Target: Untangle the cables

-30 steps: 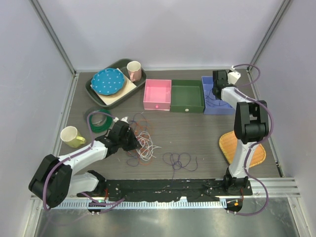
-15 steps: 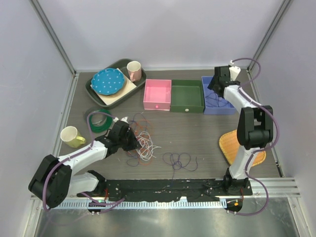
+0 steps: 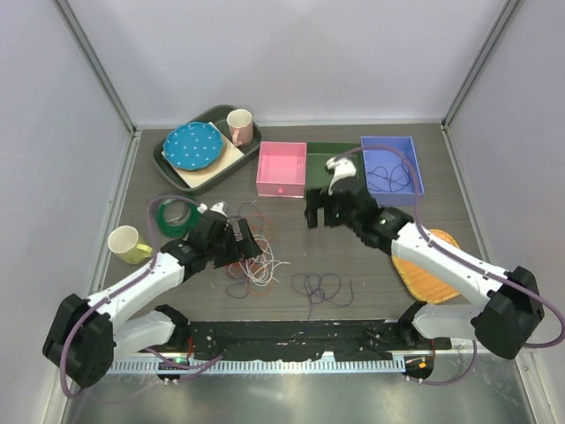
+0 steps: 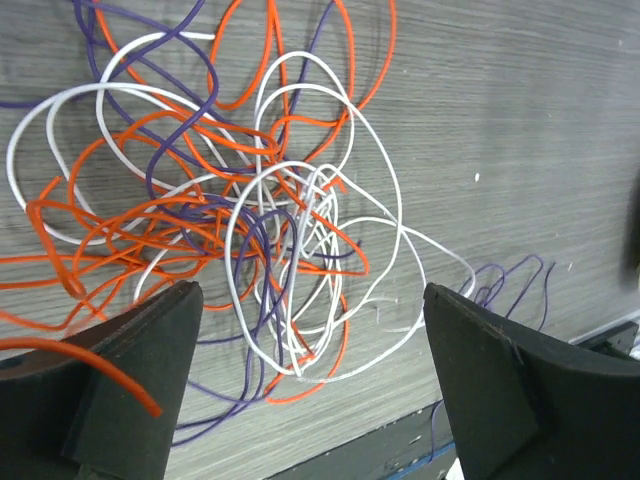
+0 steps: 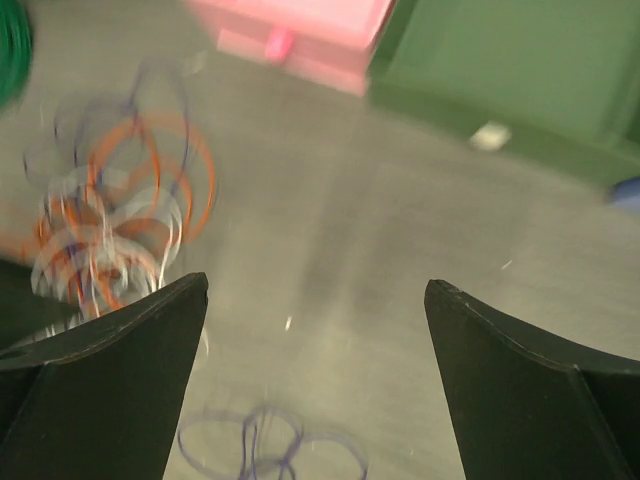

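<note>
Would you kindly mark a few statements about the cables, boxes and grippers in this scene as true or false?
1. The left gripper has its fingers spread over the tangle of red-orange, white and dark purple cables. True.
2. The right gripper is shut on a cable. False: its fingers are open, with nothing between them.
3. A thin dark purple cable lies inside the blue plastic box. True.
4. The yellow mug stands on the dark serving tray. False: it stands off the tray on the grey wooden table, near the coil of green cable.
</note>
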`<state>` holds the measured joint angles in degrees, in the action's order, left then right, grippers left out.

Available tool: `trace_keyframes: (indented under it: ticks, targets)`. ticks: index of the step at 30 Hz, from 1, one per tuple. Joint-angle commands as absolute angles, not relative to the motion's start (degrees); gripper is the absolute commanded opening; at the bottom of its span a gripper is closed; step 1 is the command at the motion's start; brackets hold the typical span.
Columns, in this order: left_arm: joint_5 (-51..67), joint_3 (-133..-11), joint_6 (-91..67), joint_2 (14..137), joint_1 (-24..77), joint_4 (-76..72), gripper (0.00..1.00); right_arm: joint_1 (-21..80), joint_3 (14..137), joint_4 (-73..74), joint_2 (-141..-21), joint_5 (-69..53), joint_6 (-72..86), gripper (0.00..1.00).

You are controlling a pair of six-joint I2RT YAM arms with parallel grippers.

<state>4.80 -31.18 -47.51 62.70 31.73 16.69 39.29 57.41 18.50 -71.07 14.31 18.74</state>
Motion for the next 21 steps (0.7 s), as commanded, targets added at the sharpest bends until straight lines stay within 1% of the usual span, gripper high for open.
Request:
trace_keyframes:
  ticks: [1,2,3,7,9,11,13,17,20,21]
  targets:
    - [0.5,-35.5,-47.2,57.8,31.6,24.0,1.0,48.9,50.5,18.6,-68.1,8.2,18.8,0.96]
    - [-1.1,-35.9,-47.2,57.1,31.6,25.0,1.0,54.0,49.8,19.7,-67.8,12.0,20.1,0.96]
    - [-2.4,-36.6,-47.3,55.8,31.6,25.9,1.0,56.6,48.7,20.3,-67.8,13.3,20.8,0.95]
    - [-7.1,-37.7,-48.2,53.1,31.6,31.6,1.0,63.4,45.2,21.5,-69.3,16.8,28.3,0.96]
    - [-9.1,-37.8,-48.3,52.0,31.6,33.1,1.0,66.3,44.4,24.9,-71.9,20.2,31.5,0.96]
    - [-10.8,-36.7,-49.2,50.6,31.6,34.1,1.0,68.0,44.4,27.4,-75.0,20.7,32.6,0.95]
    - [-10.0,-35.5,-49.4,49.8,31.6,32.7,1.0,70.1,44.6,28.0,-77.2,20.7,33.7,0.95]
    - [-9.8,-33.7,-49.4,49.6,31.6,32.0,1.0,71.0,45.3,26.8,-81.6,18.9,34.9,0.94]
    - [-8.5,-32.8,-48.9,49.7,31.6,30.6,1.0,71.0,45.4,27.2,-84.0,20.1,37.3,0.89]
    - [-8.3,-32.5,-48.7,49.7,31.6,29.9,1.0,70.9,45.3,27.2,-85.1,20.6,37.9,0.86]
